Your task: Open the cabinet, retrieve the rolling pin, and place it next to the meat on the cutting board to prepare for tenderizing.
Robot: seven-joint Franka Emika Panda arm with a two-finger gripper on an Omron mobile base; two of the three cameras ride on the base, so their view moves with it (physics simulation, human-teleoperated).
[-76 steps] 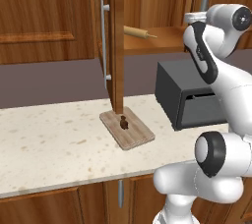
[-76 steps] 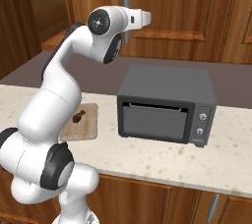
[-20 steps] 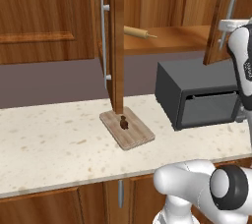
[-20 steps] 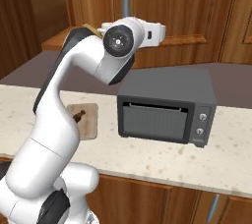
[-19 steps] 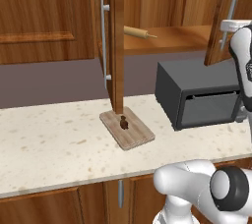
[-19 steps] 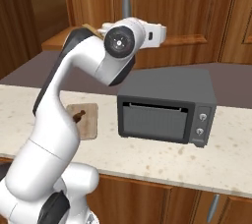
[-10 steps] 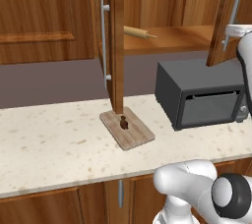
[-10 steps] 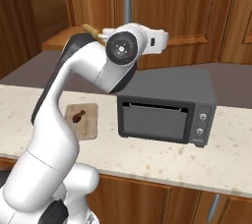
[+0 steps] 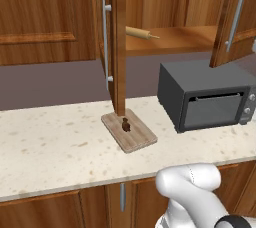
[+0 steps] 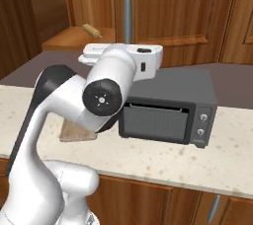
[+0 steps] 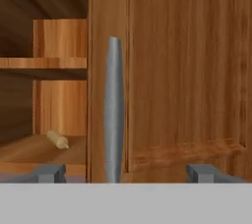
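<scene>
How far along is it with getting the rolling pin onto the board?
Done: both cabinet doors stand open. In hand: nothing; the gripper is open, its fingers still short of the grey door handle. Left: the rolling pin lies on the shelf, and must go beside the meat on the cutting board.

My arm has swung further to the right across the oven (image 10: 170, 105) since a few seconds ago. The right cabinet door (image 9: 234, 19) now stands ajar, swung out over the oven; earlier it was shut. My pincer (image 11: 125, 171) has spread wide, and the door's grey bar handle (image 11: 113, 110) stands ahead of its tips.
</scene>
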